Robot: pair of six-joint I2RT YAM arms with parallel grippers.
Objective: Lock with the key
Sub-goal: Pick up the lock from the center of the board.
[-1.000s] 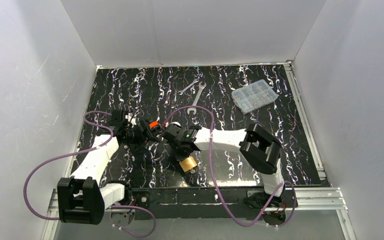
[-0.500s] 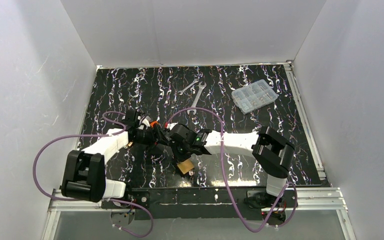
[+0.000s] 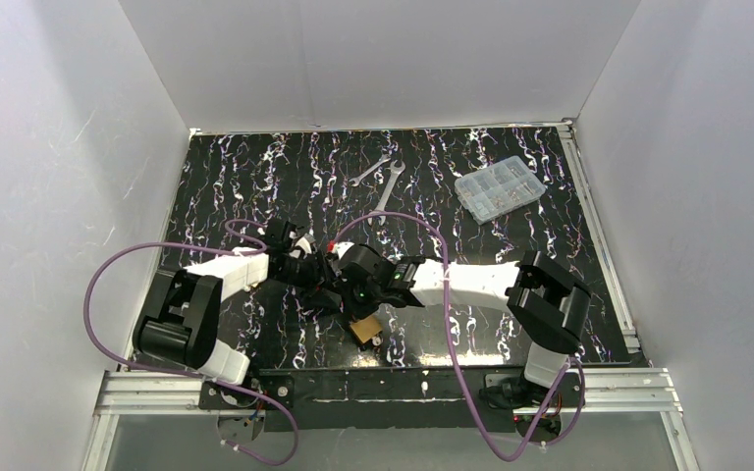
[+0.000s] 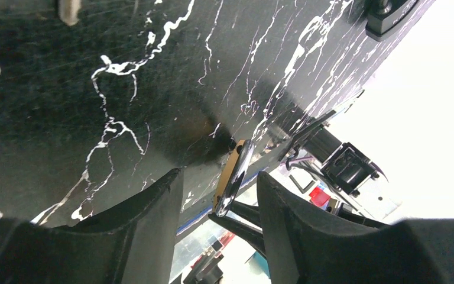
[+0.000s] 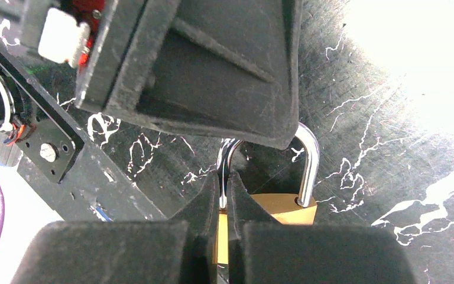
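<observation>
Padlock (image 3: 363, 329) shows edge-on between the left gripper's (image 4: 220, 174) spread fingers, clear of one finger and very close to the other. Just to the right, the right gripper's (image 5: 223, 180) fingers press together, pinching one leg of the shackle (image 5: 308, 160) above the brass body.

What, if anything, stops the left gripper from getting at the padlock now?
Probably nothing, so yes. The left gripper is open, and the padlock shows edge-on straight ahead between its fingers. The right gripper, shut on the shackle, holds it from the other side.
</observation>
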